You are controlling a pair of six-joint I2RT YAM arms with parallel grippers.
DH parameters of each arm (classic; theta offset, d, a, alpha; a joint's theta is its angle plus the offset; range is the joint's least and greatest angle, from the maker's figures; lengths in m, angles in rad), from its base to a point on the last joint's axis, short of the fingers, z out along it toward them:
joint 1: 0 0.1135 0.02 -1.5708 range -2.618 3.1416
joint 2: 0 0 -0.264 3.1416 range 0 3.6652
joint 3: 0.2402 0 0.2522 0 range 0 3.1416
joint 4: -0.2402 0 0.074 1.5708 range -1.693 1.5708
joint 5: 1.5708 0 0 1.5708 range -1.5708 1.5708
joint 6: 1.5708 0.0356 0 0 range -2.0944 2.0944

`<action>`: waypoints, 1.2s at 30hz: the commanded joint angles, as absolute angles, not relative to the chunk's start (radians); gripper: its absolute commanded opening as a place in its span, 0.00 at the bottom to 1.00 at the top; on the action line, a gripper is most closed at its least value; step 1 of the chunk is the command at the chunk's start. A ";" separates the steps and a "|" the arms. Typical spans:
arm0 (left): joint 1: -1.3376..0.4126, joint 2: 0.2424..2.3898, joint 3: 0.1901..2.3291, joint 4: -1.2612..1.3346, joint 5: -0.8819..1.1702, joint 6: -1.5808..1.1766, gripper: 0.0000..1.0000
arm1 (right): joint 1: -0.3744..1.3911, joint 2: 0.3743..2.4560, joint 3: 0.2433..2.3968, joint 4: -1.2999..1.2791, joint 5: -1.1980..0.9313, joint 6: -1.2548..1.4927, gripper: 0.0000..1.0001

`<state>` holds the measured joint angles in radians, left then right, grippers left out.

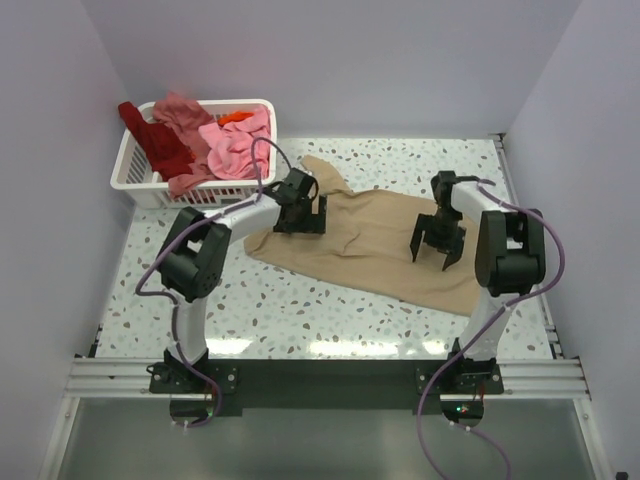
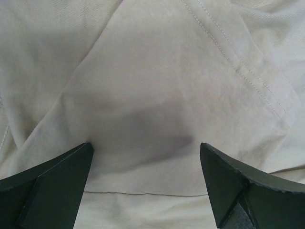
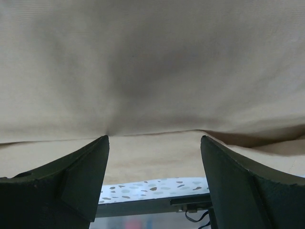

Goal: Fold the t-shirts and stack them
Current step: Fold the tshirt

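Barely begun: the tan t-shirt (image 1: 370, 245) lies spread and unfolded on the bench (image 1: 290, 310), the pink and red shirts (image 1: 215, 140) sit heaped in the basket (image 1: 135, 178), and nothing is stacked. The left fingers (image 2: 50, 183) and right fingers (image 3: 71, 183) are spread wide and empty over the cloth; whether the tips touch it is unclear.

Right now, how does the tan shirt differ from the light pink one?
The tan shirt lies spread out on the table; the light pink shirt is crumpled in the basket. The left gripper and right gripper, both open, are over the tan shirt; neither is at the light pink shirt. Neither shirt is folded.
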<state>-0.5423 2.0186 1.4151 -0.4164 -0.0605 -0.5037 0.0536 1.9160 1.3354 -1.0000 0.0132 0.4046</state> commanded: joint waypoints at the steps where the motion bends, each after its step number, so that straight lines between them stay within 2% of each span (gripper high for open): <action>1: -0.548 1.976 1.344 -0.384 -0.040 -0.509 1.00 | 0.017 1.924 1.307 -0.980 0.034 0.405 0.81; 8: -0.629 1.934 1.261 -0.390 -0.014 -0.517 1.00 | -0.098 1.933 1.233 -0.956 0.058 0.371 0.81; 18: -0.701 1.826 1.161 -0.426 0.066 -0.538 1.00 | -0.199 1.962 1.253 -0.965 0.124 0.321 0.82; 27: -0.690 1.789 1.330 -0.532 0.002 -0.512 1.00 | -0.198 1.858 1.391 -1.038 0.092 0.324 0.82; 32: -0.661 1.894 1.462 -0.523 0.003 -0.514 1.00 | -0.132 1.801 1.453 -1.063 0.028 0.331 0.82; 36: -0.649 1.982 1.540 -0.489 0.005 -0.491 1.00 | -0.061 1.831 1.479 -1.043 0.002 0.356 0.82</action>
<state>-0.6617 1.9186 1.4876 -0.5053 0.0109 -0.5117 -0.1108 1.8366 1.4403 -1.0313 0.0467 0.3416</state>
